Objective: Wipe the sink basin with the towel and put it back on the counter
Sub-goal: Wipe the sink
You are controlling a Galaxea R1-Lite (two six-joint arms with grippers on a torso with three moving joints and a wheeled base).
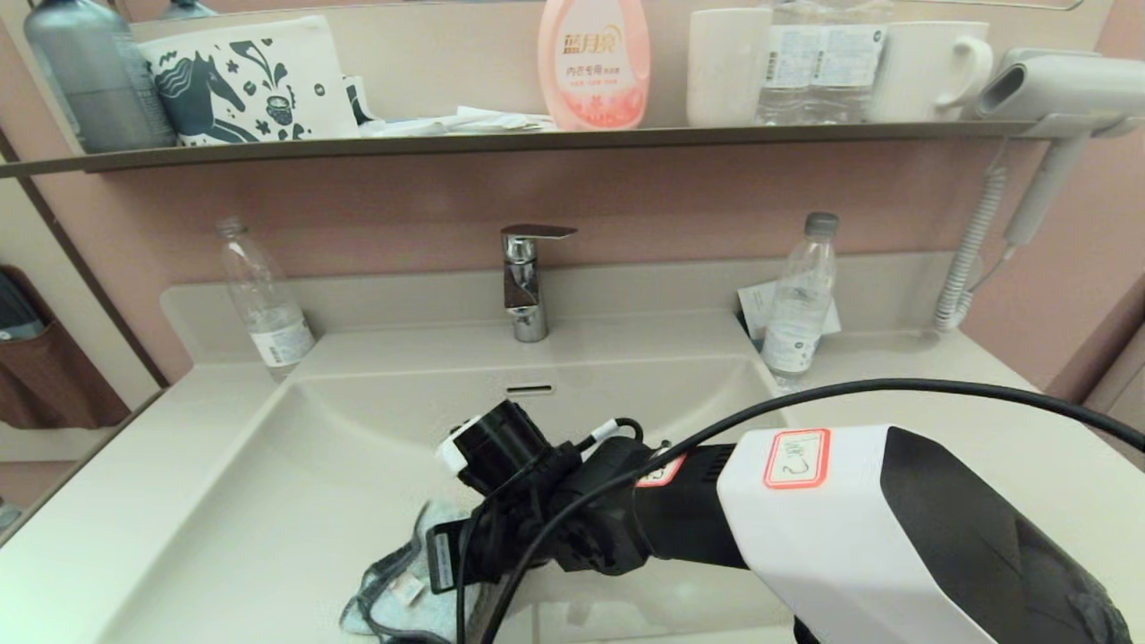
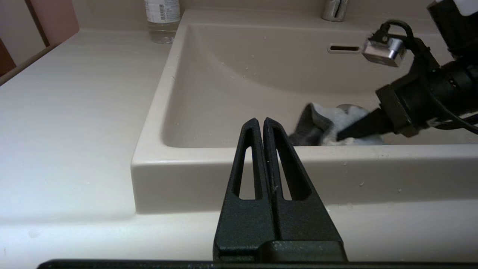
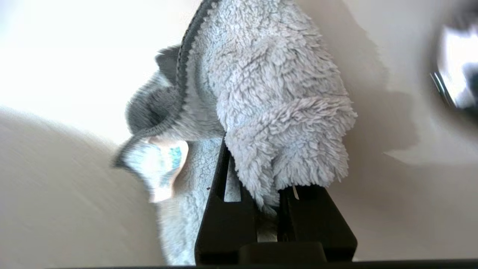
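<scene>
Right up close, the right gripper (image 3: 269, 209) pinches the towel (image 3: 269, 93), blue pile bunched over its fingers, low in the sink basin (image 1: 268, 465) near the front wall. From that gripper the table (image 1: 1011, 420) lies up and out over the rim, the right-hand stretch probably nearest. Its arm hides the drain and most of the cloth. Left gripper (image 2: 263, 125) hangs outside the front rim, fingers pressed together, idle.
</scene>
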